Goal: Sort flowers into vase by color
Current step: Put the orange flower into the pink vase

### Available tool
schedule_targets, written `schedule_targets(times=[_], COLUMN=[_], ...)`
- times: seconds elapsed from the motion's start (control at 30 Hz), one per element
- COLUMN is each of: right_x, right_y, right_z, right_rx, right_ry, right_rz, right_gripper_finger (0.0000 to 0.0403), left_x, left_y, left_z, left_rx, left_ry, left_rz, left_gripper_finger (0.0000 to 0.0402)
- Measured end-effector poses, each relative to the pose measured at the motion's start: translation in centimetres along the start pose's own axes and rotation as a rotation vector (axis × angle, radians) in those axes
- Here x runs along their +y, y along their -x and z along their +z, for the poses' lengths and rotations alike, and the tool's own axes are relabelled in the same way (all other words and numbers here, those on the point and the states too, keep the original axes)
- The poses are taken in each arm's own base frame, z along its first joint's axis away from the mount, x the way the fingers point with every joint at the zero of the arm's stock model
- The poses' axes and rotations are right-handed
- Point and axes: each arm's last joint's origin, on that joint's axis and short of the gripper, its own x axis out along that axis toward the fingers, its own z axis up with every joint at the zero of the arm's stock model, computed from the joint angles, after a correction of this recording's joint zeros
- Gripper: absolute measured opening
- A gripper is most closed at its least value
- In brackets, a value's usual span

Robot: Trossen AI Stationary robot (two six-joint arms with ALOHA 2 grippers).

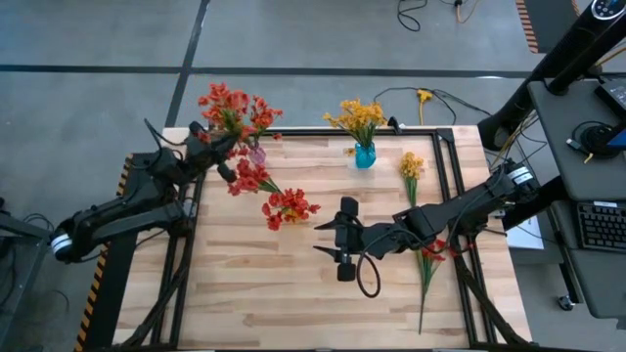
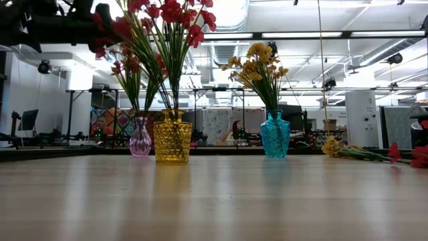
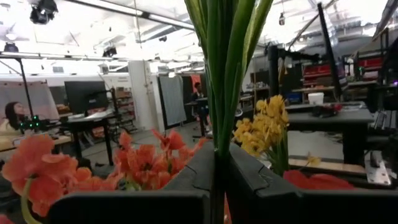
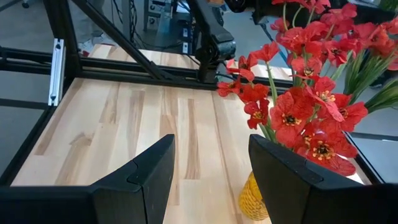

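Here we note a pale wooden desk (image 1: 293, 274) in an open workshop; left claw (image 1: 223, 147) clamps red-orange flower stems (image 3: 221, 74), right claw (image 4: 208, 180) gapes empty.

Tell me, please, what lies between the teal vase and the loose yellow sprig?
Nothing: the high view shows bare table between the teal vase and the yellow sprig.
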Motion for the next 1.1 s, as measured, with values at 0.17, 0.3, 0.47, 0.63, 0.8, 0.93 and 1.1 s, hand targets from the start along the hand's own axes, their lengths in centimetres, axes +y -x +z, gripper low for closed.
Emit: schedule_targets(times=[0.17, 0.3, 0.47, 0.63, 0.8, 0.93, 1.1], right_x=[0.0, 0.0, 0.0, 0.0, 0.0, 0.0, 0.0], right_y=[-0.1, -0.1, -0.1, -0.1, -0.1, -0.1, -0.1], right_z=[-0.2, -0.2, -0.3, -0.3, -0.3, -0.3, -0.2], right_rx=[-0.003, -0.002, -0.002, -0.002, -0.002, -0.002, -0.011], right_ry=[-0.006, -0.009, -0.009, -0.009, -0.009, -0.009, -0.012], right_rz=[-0.002, -0.002, -0.002, -0.002, -0.002, -0.002, -0.002], right_gripper_finger=[0.0199, 0.0199, 0.0199, 0.0199, 0.0199, 0.0199, 0.0199], left_x=[0.2, 0.3, 0.3, 0.2, 0.2, 0.1, 0.0], left_y=[-0.6, -1.1, -1.4, -1.6, -1.4, -1.1, -1.4], left_z=[-0.6, -0.8, -1.2, -1.8, -2.2, -2.6, -3.2], left_rx=[0.028, 0.017, 0.029, 0.045, 0.013, -0.013, 0.011], left_ry=[-0.012, -0.015, -0.015, -0.014, -0.008, -0.009, -0.017], left_rz=[0.016, 0.024, 0.023, 0.021, 0.025, 0.028, 0.026], left_gripper_finger=[0.0001, 0.0001, 0.0001, 0.0001, 0.0001, 0.0001, 0.0001])
